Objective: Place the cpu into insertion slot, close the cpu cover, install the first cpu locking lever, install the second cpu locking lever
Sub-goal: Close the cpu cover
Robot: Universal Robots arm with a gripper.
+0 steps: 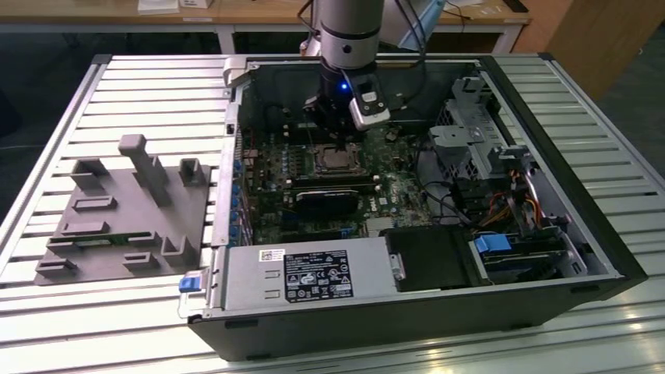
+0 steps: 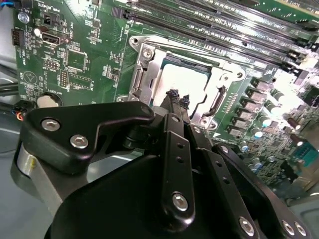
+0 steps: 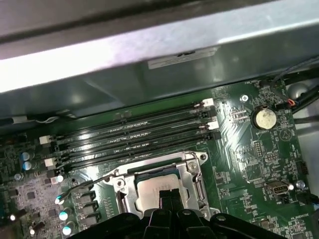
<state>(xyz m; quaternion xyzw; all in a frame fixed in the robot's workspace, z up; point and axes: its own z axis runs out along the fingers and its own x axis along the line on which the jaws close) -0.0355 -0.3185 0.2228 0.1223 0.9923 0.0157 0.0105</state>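
Note:
The cpu (image 2: pixel 182 79), a flat chip with a silvery top, lies in the insertion slot (image 2: pixel 144 74) on the green board. The cpu cover (image 2: pixel 227 74), a thin silver frame, lies flat around it. My gripper (image 2: pixel 178 98) is shut, its two thin black fingertips (image 2: pixel 172 94) together with nothing between them, just over the near edge of the cover. In the first wrist view the gripper (image 3: pixel 167 196) overlaps the cpu (image 3: pixel 154 185), and a thin wire lever (image 3: pixel 84 186) sticks out sideways from the slot. In the exterior view the gripper (image 1: pixel 335 132) hangs just behind the cpu (image 1: pixel 338 160).
Long black memory slots (image 3: pixel 134 134) run beside the socket, under the case wall (image 3: pixel 149 69). A coin battery (image 3: pixel 264 118) sits on the board. A black block (image 1: pixel 327 199), the power supply (image 1: pixel 301 273) and drive cages (image 1: pixel 488 148) crowd the case. A grey fixture (image 1: pixel 124 210) lies on the slatted table.

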